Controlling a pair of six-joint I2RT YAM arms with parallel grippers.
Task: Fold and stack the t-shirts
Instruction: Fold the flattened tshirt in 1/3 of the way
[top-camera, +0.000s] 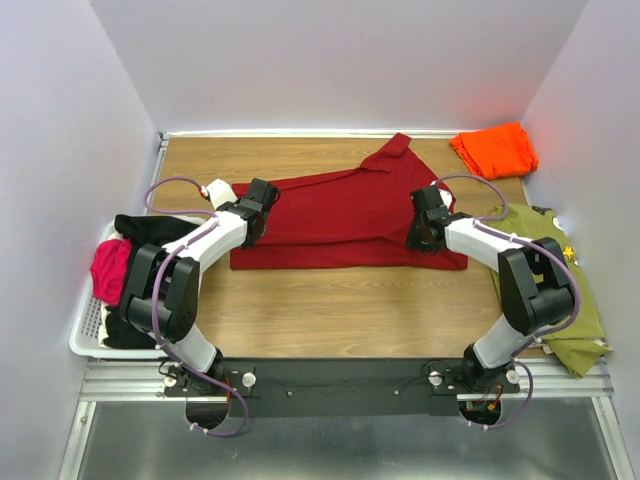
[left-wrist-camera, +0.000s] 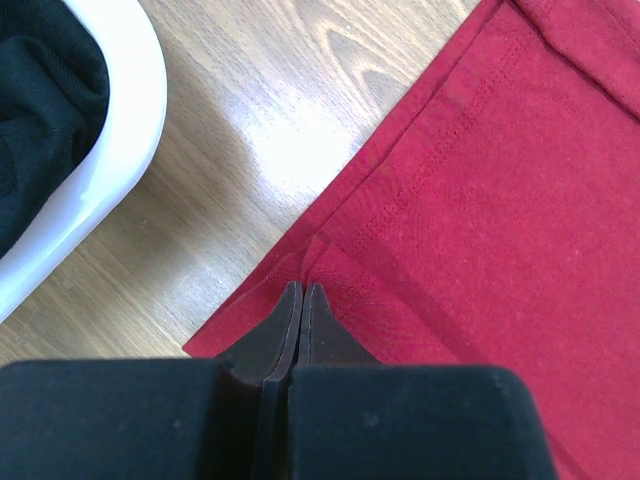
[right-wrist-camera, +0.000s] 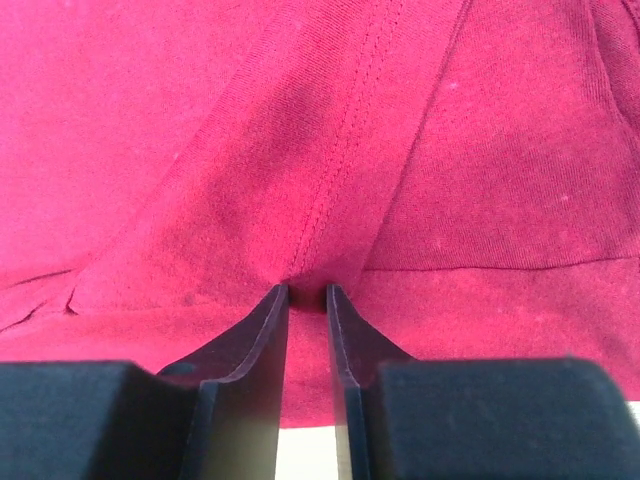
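A dark red t-shirt lies spread across the middle of the table, partly folded, with one sleeve pointing to the back. My left gripper sits at its left edge. In the left wrist view the gripper is shut, pinching a small pucker of the red hem. My right gripper sits at the shirt's right edge. In the right wrist view it is closing on a fold of the red cloth. A bright orange t-shirt lies folded at the back right corner.
A white basket at the left edge holds black and pink garments; its rim shows in the left wrist view. An olive green garment lies along the right edge. Bare wood lies in front of the red shirt.
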